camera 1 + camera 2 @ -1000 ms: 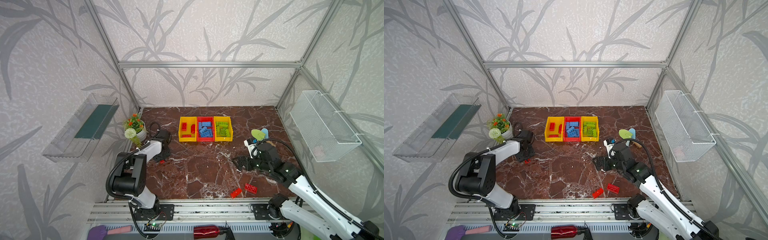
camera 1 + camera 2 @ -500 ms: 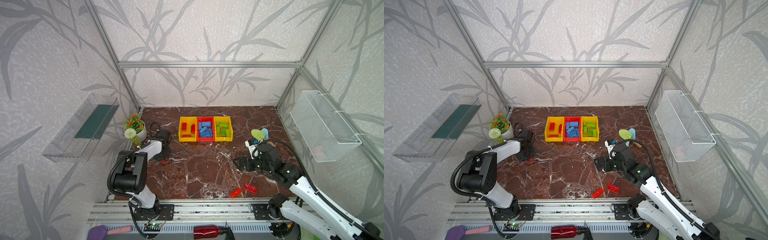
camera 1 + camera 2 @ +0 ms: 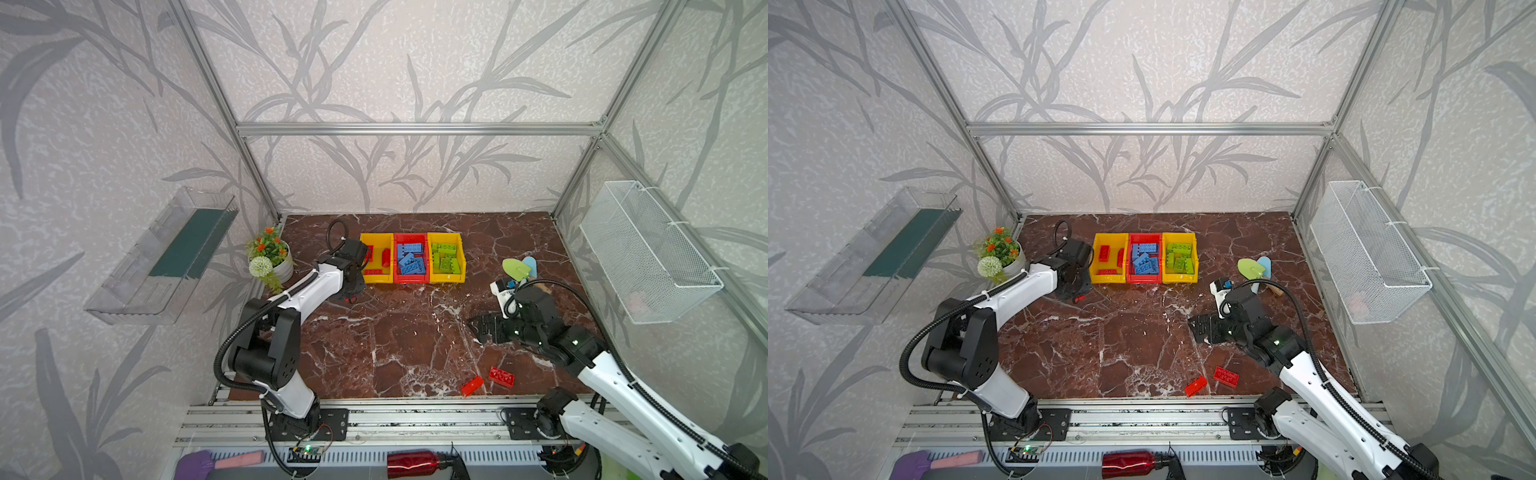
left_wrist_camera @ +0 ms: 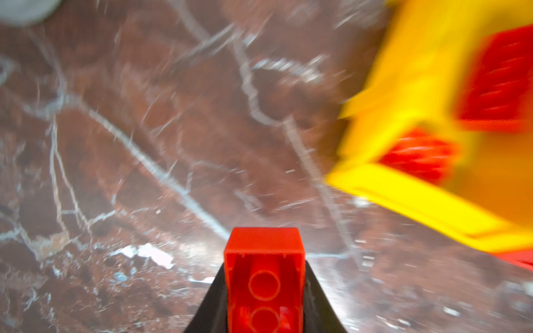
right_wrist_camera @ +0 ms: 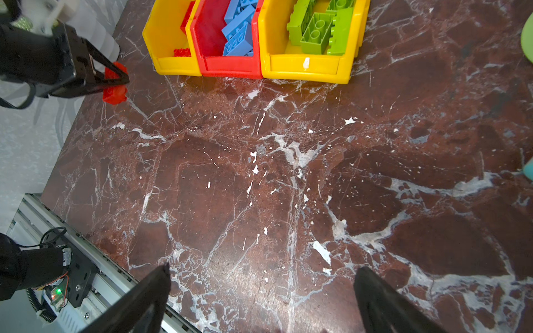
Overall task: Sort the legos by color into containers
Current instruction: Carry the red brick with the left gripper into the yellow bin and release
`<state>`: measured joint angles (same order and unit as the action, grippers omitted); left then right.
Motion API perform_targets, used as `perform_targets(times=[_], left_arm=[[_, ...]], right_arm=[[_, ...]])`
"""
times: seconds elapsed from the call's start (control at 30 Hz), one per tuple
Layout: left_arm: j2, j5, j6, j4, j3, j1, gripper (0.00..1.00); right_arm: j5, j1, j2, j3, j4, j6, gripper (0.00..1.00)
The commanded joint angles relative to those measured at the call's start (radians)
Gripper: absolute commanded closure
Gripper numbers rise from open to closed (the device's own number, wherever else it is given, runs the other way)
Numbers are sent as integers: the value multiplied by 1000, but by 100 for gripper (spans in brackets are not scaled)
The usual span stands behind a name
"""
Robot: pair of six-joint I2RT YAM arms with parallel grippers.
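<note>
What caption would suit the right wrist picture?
Left gripper shut on a red brick, just beside the yellow bin that holds other red bricks.

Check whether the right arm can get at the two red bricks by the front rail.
Probably yes: the right gripper is open and empty, and both red bricks lie on the marble tabletop with nothing around them.

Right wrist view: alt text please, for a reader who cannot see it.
The left gripper holds a red lego in shut jaws near a yellow bin with red legos, a red bin with blue legos and a second yellow bin with green legos, side by side on the marble table. The right gripper shows open, empty jaws in the foreground.
</note>
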<state>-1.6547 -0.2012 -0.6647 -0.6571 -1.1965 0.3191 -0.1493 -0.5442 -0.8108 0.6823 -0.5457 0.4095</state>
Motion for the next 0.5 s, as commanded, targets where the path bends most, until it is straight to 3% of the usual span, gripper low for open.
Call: perform_targets(times=[0.0,0.37,0.43,0.47], left_arm=[[-45,-46,29,-81,-112,32,84],[-337,-29,89,-163,-504,77,83],[-404,-30,100,-193,-576,76,79],[-434,-32,109,-213,-613,76,71]], right_arm=[[12,-5,9,28,-5,3,1],[49,-4,48,28,-50,5,1],[59,-4,58,28,-63,8,1],[65,-4,63,27,-72,12,1]])
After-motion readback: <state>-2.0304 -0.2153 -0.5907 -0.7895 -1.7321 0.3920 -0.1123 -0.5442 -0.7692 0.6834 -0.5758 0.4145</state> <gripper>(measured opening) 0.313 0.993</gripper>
